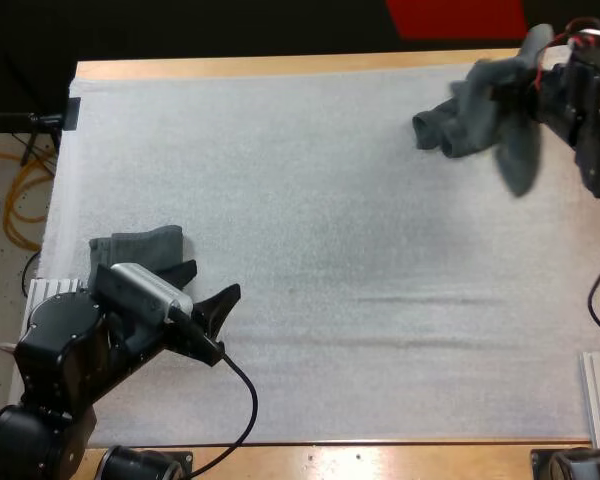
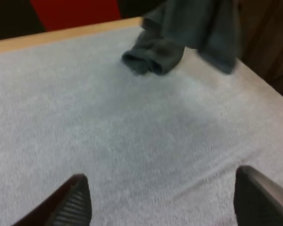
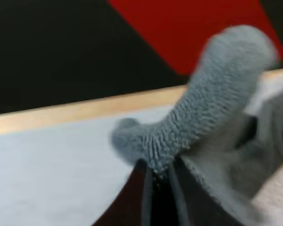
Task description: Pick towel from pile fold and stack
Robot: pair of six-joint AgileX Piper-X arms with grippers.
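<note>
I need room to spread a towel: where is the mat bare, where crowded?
The mat is bare across its middle and near right, between the folded towel by the open left gripper and the crumpled towel pinched in the right gripper. Crowded: near left and far right corners.

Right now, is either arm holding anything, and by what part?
The right gripper has the crumpled towel, its fingers shut on a bunched fold. The left gripper is open, holding nothing.
</note>
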